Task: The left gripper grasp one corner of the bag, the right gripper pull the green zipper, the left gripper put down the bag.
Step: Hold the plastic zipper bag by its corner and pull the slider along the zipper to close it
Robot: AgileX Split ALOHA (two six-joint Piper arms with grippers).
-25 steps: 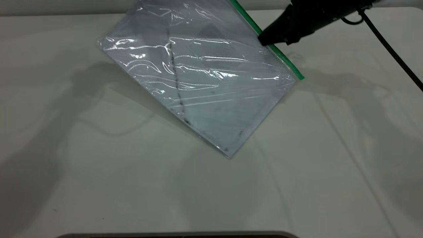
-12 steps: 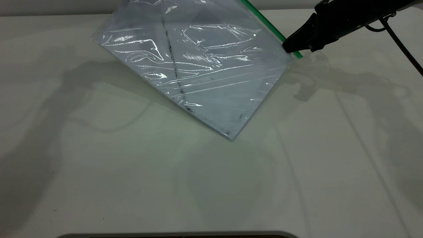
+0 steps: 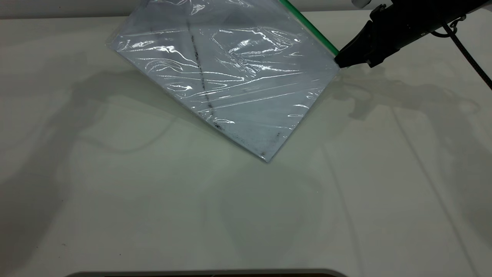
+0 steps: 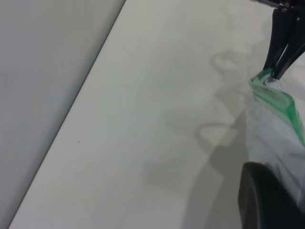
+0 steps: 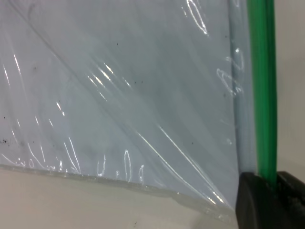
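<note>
Sliding right gripper (image 3: 338, 61), clamped on green zipper (image 5: 265, 179), to bag (image 3: 230, 77) corner, upper right; left gripper (image 4: 267, 200) grip unclear; lowering next

A pale tabletop (image 3: 153, 200), crossed by soft shadows, meets a plain grey wall (image 4: 43, 86).

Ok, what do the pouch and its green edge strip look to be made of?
The large flat clear pouch looks like thin glossy plastic film: it wrinkles and throws bright glare streaks. The narrow green closure strip seems a stiffer, smooth plastic, probably semi-matte. The right arm's black tapered tool is at the strip's end.
</note>
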